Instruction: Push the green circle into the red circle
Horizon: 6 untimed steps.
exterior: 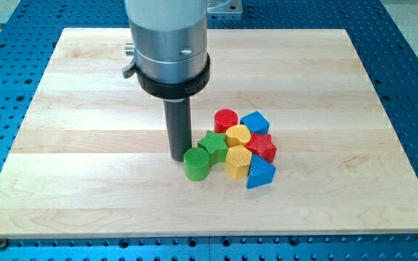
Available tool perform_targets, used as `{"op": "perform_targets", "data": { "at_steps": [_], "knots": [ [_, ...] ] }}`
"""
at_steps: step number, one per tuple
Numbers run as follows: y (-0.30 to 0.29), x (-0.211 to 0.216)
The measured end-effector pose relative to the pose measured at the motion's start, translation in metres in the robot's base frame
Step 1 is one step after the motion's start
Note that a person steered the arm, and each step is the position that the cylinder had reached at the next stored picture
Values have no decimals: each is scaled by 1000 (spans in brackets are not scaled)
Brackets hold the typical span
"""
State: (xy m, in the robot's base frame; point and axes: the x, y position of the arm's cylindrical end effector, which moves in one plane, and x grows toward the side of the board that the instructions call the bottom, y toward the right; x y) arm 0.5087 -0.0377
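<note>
The green circle [196, 163] stands on the wooden board at the lower left of a tight cluster of blocks. The red circle [226, 119] is at the cluster's upper left, up and to the right of the green circle. A green angular block [212, 143] lies between the two. My tip [179, 156] rests on the board just left of the green circle, touching or almost touching its upper left side. The rod rises from there into the large grey arm body [169, 43].
The cluster also holds a yellow block [238, 135], a blue block [255, 122], a red star-like block [262, 148], a yellow hexagonal block [238, 162] and a blue triangular block [260, 174]. The board [85, 145] lies on a blue perforated table [412, 72].
</note>
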Motion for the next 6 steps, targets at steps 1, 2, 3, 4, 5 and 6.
{"op": "perform_targets", "data": {
  "at_steps": [1, 2, 3, 4, 5, 6],
  "knots": [
    [-8, 0],
    [-23, 44],
    [7, 73],
    [25, 64],
    [34, 41],
    [-1, 40]
  ]
}}
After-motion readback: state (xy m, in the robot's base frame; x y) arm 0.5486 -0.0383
